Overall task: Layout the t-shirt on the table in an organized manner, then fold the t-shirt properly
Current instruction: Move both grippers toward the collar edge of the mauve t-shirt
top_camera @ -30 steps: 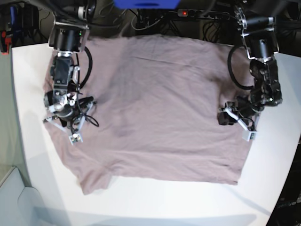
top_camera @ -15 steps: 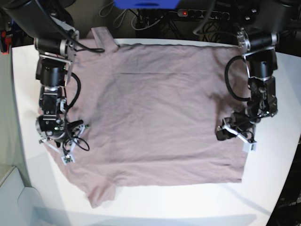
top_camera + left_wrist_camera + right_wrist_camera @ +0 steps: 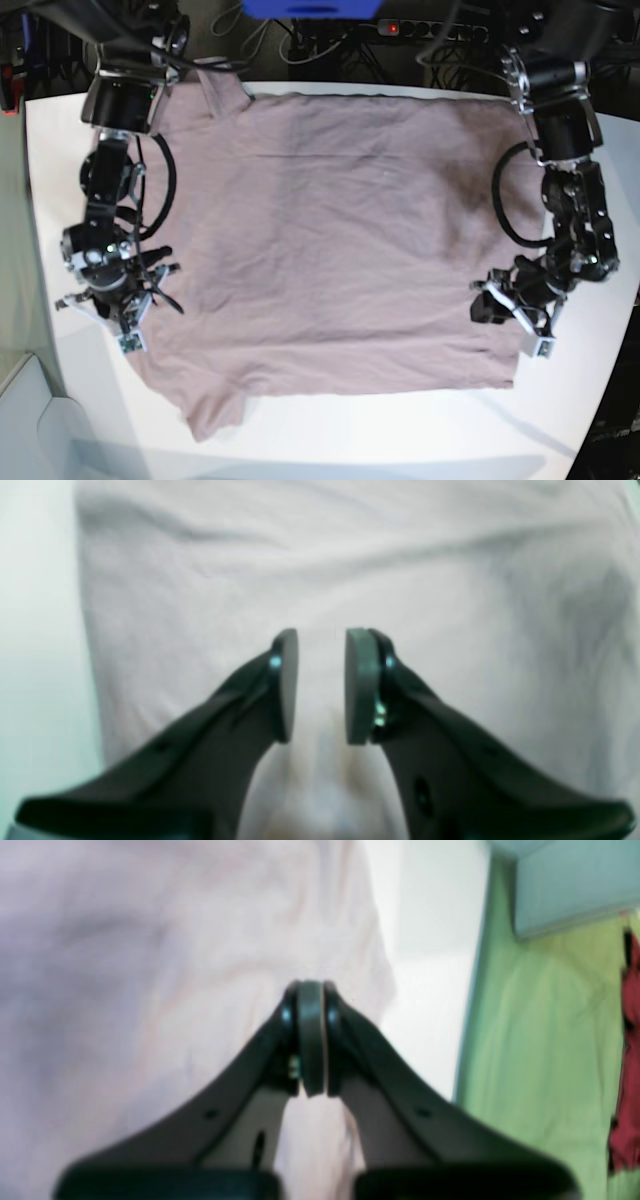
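Note:
The mauve t-shirt lies spread flat on the white table, one sleeve at the back left and one at the front left. My left gripper is raised over the shirt's right edge. In the left wrist view this gripper is open, with wrinkled t-shirt cloth showing through the gap between its pads. My right gripper is at the shirt's left edge. In the right wrist view it is shut, pads pressed together over the t-shirt border. I see no cloth between them.
Bare table runs beside the shirt's edge, then a green surface beyond the table rim. A pale box stands off the front left corner. Cables and a power strip run along the back.
Both arms have moved along the shirt's sides toward the table's front edge. The back left sleeve, hidden behind the arm a second ago, now shows.

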{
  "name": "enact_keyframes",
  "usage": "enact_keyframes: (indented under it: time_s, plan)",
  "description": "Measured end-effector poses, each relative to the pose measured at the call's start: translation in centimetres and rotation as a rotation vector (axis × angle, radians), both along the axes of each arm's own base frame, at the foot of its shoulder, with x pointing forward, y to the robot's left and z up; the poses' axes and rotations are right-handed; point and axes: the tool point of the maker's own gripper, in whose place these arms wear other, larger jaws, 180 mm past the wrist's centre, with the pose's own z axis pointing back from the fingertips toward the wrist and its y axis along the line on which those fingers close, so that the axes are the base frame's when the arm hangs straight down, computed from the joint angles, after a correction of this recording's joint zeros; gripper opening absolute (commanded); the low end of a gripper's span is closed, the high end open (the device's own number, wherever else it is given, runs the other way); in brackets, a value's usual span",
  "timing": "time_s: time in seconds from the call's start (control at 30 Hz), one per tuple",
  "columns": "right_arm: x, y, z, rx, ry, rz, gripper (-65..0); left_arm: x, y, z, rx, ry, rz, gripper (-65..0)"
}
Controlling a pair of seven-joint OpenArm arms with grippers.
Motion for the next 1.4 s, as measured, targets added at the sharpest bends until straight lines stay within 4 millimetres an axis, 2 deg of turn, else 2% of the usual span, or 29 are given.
enact_keyframes:
  time_s: [0.1, 0.17, 0.27, 0.33, 0.43, 0.6, 0.77, 0.93, 1.17, 1.27, 1.4]
  plan:
    - [-3.6, 0.6, -1.9, 0.002, 0.062, -0.019, -65.0, -4.3, -1.4, -3.0, 0.018, 0.085, -0.022, -48.9]
    - [-5.6, 1.3, -2.9, 0.013, 0.084, -0.01, -65.0, -6.4, -1.9, -4.7, 0.006, 0.126, -0.03, -48.9]
    - [-7.5, 1.6, -3.8, 0.007, 0.116, -0.014, -65.0, -7.8, -1.1, -5.8, 0.006, 0.124, -0.003, -48.9]
    - [-7.7, 2.1, -4.1, 0.025, 0.116, -0.006, -65.0, -8.2, -0.6, -6.6, -0.007, 0.123, 0.017, -48.9]
    - [-8.0, 2.3, -5.5, 0.039, 0.149, -0.003, -65.0, -7.7, 0.1, -7.2, -0.075, 0.092, 0.043, -48.9]
    - [-7.8, 2.9, -8.3, 0.074, 0.231, 0.0, -65.0, -4.8, 1.0, -7.8, -0.172, 0.049, 0.113, -48.9]
    - [-5.9, 3.3, -8.8, 0.095, 0.222, 0.013, -65.0, -2.7, 2.1, -7.8, -0.222, 0.03, 0.163, -48.9]
    - [-3.9, 4.0, -9.2, 0.132, 0.161, 0.047, -65.0, -1.7, 2.7, -7.5, -0.209, 0.024, 0.17, -48.9]
    - [-1.0, 3.9, -9.5, 0.17, 0.15, 0.058, -65.0, -0.2, 3.8, -7.1, -0.064, 0.032, 0.137, -48.8]
    - [-1.0, 3.9, -9.1, 0.164, 0.15, 0.056, -65.0, -0.1, 4.2, -6.9, -0.055, 0.031, 0.138, -48.8]
    - [-3.5, 3.3, -8.3, 0.12, 0.153, 0.041, -65.0, -0.4, 6.3, -6.6, -0.024, 0.045, 0.164, -48.8]
